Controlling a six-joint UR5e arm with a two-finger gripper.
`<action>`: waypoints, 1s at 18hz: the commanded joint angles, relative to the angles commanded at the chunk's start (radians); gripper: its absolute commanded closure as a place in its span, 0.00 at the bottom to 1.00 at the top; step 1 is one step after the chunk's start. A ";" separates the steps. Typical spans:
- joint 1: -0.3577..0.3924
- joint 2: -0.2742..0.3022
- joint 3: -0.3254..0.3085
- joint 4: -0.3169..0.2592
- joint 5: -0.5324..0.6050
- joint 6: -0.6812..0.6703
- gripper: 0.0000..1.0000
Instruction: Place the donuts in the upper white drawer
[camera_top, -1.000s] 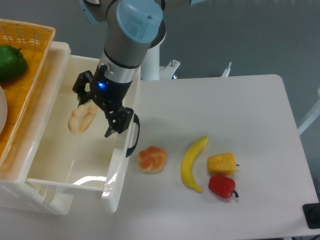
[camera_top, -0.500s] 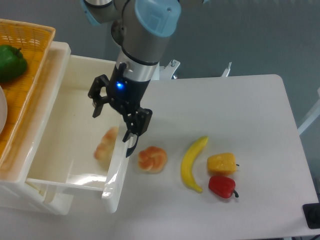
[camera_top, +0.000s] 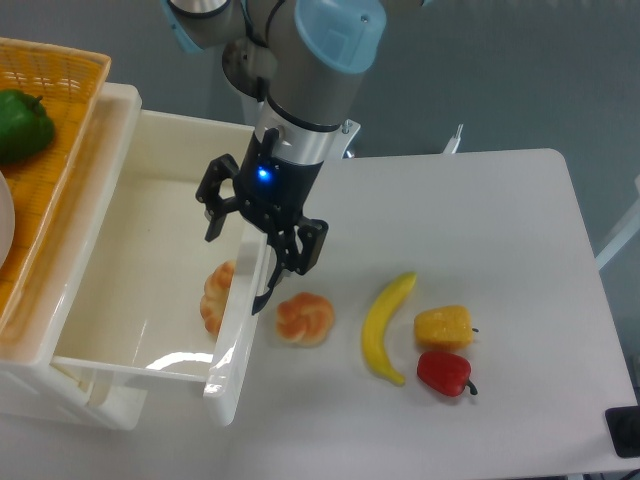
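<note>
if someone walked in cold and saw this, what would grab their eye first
Probably the big blue-and-grey arm reaching down mid-frame, its open tool with a glowing blue light hanging over the front edge of the upper white drawer. Next, one donut lying inside that drawer against its front panel, and a second donut on the table just outside it. To the right sit a banana, a yellow pepper and a red pepper.

Lab: toy food, white table (camera_top: 500, 200)

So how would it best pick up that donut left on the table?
Probably from straight above, fingers closing across the round body of the donut. It lies flat on the table, with free space between the drawer and banana. The gripper is open.
</note>
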 joint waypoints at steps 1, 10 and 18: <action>0.025 -0.020 0.015 0.008 0.002 0.000 0.00; 0.241 -0.117 0.026 0.049 0.014 0.268 0.00; 0.279 -0.179 0.015 0.106 0.179 0.498 0.00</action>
